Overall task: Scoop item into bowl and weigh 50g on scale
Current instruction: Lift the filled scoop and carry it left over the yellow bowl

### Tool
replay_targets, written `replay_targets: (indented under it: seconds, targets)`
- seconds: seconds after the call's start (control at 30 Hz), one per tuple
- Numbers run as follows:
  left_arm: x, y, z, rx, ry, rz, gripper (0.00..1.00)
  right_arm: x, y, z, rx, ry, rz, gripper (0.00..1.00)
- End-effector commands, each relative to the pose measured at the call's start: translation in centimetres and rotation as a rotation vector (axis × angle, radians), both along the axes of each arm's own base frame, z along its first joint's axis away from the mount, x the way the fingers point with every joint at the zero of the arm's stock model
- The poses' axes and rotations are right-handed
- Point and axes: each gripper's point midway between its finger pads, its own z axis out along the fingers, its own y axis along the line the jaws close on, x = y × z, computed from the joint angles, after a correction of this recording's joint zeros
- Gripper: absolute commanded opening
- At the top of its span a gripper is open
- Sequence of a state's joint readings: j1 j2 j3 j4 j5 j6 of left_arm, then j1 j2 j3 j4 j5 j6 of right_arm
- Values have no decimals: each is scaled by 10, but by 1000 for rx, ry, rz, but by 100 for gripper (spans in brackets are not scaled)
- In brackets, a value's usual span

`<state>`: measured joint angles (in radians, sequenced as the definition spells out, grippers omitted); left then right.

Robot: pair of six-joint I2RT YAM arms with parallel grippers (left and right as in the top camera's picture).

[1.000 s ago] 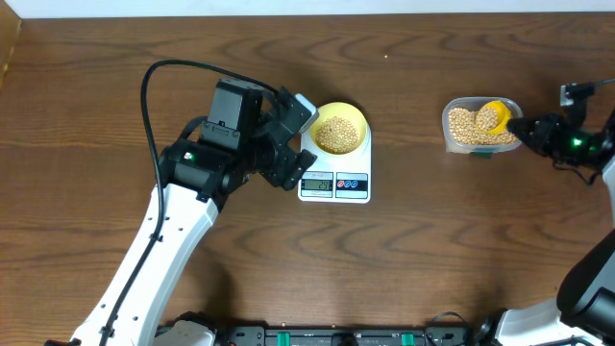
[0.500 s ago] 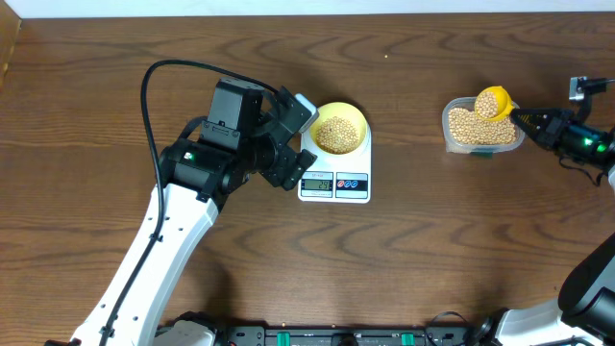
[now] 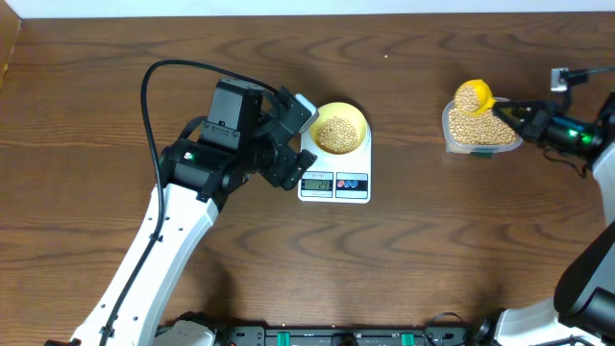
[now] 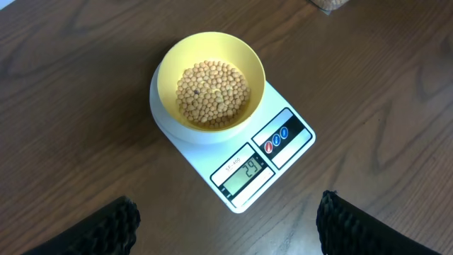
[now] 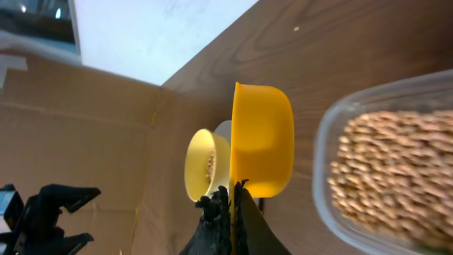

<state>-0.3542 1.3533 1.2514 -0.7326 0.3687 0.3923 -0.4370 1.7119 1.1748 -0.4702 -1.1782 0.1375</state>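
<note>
The right gripper (image 3: 507, 112) was clamped on the handle of the scoop (image 3: 472, 95). The scoop was heaped with beans (image 3: 467, 93) and held over the left rim of the tub (image 3: 485, 150), which had plenty more in it. The left gripper (image 4: 226, 212) hung spread wide and empty over the scale (image 4: 287, 145), touching nothing. The bowl (image 4: 167, 67) sat on the scale's platform with beans covering its bottom, and the display (image 4: 247, 171) seemed to read 29.

So the weighing looked a little past halfway. This load had yet to cross to the bowl, well apart from the tub, and more topping up would likely follow to reach 50.

The right wrist view showed only the scoop's outside, not its load, and cut off the tub. Overhead, the display was small but readable.
</note>
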Motion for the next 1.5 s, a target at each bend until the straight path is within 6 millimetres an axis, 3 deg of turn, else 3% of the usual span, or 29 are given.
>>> replay_targets:
  seconds: [0.0,0.47,0.8,0.93,1.2,1.47]
  targets:
    - [-1,0,-2,-11,13,4,82,-1,28,1,60,32,65,1]
    - [-1,0,-2,-11,13,4,82,2,122,10,43,-17,267,1]
    - [-1,0,-2,-11,13,4,82,-6,168,7,14,-16,350,1]
    - [-1,0,-2,-11,13,4,82,-4,179,-1,-33,5,333,1]
    - [-1,0,-2,-11,13,4,82,-5,202,2,-64,-52,372,1]
    - [-1,0,-2,-11,13,4,82,-4,208,-1,-139,-147,402,1]
